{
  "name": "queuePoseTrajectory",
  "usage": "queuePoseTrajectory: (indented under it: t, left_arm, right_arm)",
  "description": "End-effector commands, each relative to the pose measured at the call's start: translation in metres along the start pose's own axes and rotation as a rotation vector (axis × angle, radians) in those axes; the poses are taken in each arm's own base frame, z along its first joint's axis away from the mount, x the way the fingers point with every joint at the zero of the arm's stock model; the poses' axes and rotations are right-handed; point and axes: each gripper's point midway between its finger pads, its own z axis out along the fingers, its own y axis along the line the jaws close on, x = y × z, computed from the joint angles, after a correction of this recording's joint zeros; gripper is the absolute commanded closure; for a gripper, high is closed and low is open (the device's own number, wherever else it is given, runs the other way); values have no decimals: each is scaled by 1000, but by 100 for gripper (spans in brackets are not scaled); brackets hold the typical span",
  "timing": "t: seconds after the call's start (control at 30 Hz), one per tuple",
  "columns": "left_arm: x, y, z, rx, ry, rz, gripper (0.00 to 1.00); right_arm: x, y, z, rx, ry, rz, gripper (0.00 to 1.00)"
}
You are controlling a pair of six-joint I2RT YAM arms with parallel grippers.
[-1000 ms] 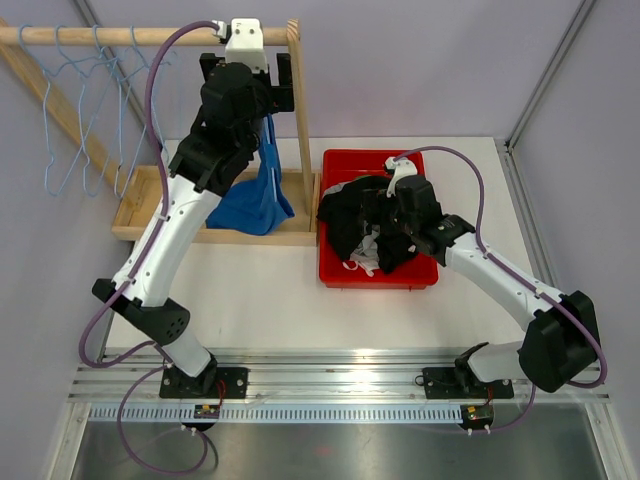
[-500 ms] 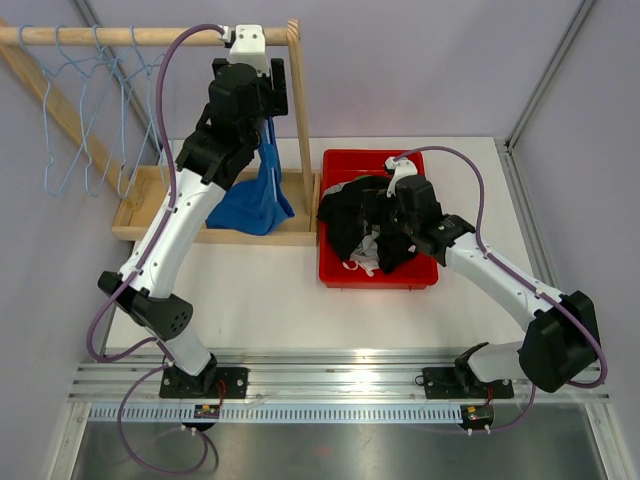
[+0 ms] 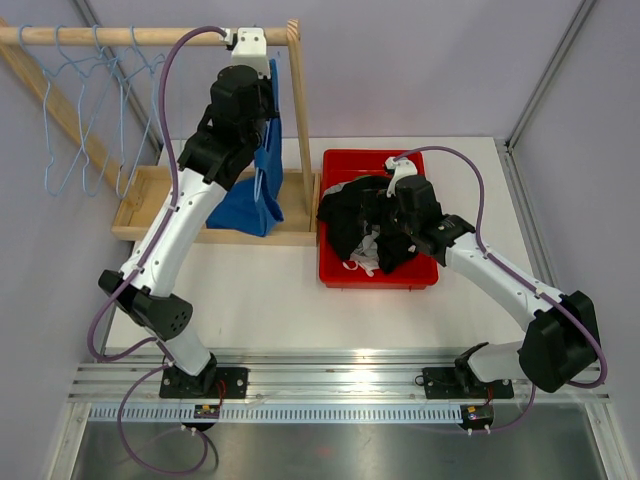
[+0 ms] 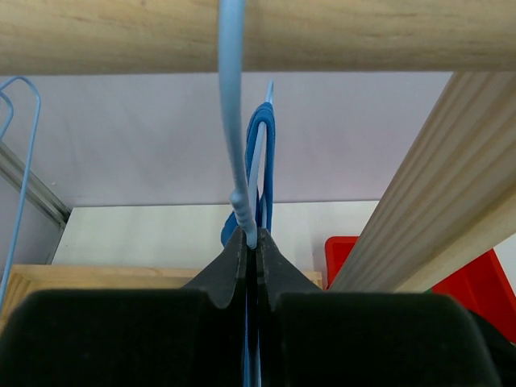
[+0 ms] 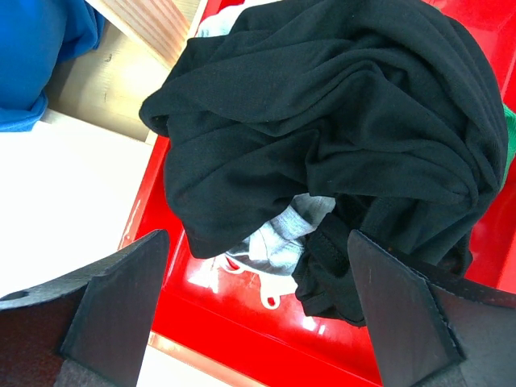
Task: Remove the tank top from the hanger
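A blue tank top hangs on a light blue hanger whose hook goes over the wooden rod close to the right post. My left gripper is high up under the rod and shut on the hanger's neck, with the top's blue strap right behind its fingertips. Over the red bin, my right gripper stands wide open above a pile of black clothes with nothing between its fingers.
Several empty light blue hangers hang at the rod's left end. The rack stands on a wooden base tray. The red bin also holds a grey and white garment under the black pile.
My left gripper has closed on the hanger's neck and moved slightly down. The tank top has swung in beside it. The right arm has not moved.
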Motion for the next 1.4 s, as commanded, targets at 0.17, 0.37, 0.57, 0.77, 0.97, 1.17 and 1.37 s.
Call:
queuePoseTrajectory:
  t: [0.17,0.37,0.57,0.77,0.97,1.17,1.37]
  left_arm:
    - [-22,-1,-13,51,-69,-33,100]
    - [-46,2,-25,71,-132,-62,100]
    - [-67,5,-33,72,-178,-62,100]
    - [-91,9,-42,80,-235,-73,100]
    - [-115,17,-52,76,-288,-49,100]
    - [-132,19,-76,128,-343,-81,100]
    - [-120,26,-99,155,-334,-93,100]
  right_arm:
    - [-12,7,-1,-19,-42,2,1]
    - [-10,7,0,-19,-38,-1,0]
    - [-10,6,0,-17,-36,-1,0]
    - [-9,7,1,-16,-34,-2,1]
    - [-9,5,1,-11,-33,-2,1]
    - [-8,6,2,-13,-28,-5,1]
    - [-7,6,4,-16,-21,-3,1]
